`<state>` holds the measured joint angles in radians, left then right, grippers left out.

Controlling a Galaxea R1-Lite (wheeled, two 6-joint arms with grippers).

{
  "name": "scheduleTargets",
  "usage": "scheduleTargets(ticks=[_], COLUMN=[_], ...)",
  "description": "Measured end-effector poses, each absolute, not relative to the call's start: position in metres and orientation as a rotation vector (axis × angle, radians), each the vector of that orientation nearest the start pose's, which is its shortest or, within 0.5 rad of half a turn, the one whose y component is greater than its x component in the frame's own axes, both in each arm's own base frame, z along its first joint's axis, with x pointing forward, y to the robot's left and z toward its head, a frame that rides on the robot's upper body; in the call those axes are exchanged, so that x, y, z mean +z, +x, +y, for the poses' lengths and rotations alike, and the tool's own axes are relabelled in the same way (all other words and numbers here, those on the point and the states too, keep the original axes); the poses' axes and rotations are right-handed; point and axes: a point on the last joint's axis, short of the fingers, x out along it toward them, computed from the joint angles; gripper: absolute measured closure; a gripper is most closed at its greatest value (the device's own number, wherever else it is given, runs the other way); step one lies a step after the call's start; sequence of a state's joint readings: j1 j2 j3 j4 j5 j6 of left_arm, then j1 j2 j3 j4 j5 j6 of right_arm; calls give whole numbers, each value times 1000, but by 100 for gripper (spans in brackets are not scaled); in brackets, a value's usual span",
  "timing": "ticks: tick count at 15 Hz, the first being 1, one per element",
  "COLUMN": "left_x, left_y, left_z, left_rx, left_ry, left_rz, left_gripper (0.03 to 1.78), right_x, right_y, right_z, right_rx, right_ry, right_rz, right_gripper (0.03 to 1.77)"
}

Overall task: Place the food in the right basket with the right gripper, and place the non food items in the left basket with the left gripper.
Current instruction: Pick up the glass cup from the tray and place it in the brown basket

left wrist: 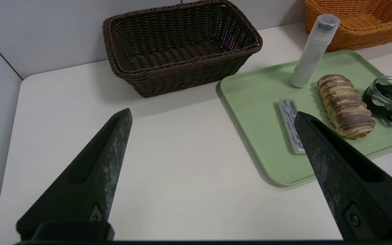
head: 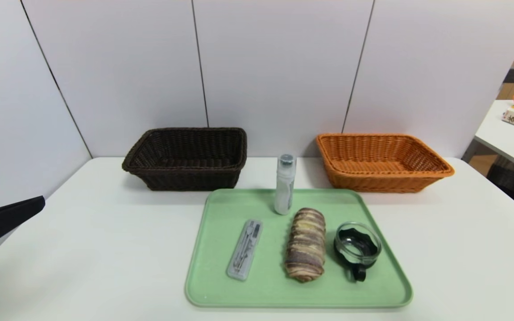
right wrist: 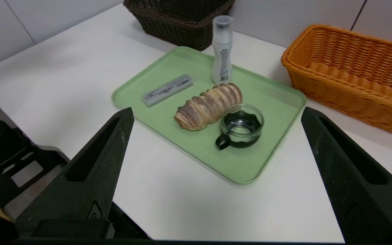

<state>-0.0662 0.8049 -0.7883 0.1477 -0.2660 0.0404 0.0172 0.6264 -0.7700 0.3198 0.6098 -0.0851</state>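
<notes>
In the head view, you are seeing a green tray [head: 221, 285] lying on the white table [head: 83, 258]. It is carrying a bread roll [head: 305, 244], a white bottle [head: 284, 184] standing upright, a grey case [head: 244, 249] and a glass cup [head: 357, 249]. Behind it, the dark basket [head: 185, 157] is sitting left and the orange basket [head: 382, 161] right.

In the left wrist view, the left gripper [left wrist: 213, 117] is hanging over bare table, jaws wide apart, holding nothing.

In the right wrist view, the right gripper [right wrist: 216, 113] is hanging near the tray, jaws equally wide and empty.
</notes>
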Motion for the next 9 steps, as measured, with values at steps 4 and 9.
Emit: scheduleTargets(ticks=[4,9], left_x=[267,260], left_y=[68,80], left_z=[-10,-15], left_rx=[-335,-376], left_ry=[22,-19], left_rz=[174,242], left_gripper=[12,12], right_x=[255,250], right_y=[27,40], right_z=[11,13], right_rx=[530,554], right_ry=[-39,-39], right_rz=[172,227], right_gripper=[10,10])
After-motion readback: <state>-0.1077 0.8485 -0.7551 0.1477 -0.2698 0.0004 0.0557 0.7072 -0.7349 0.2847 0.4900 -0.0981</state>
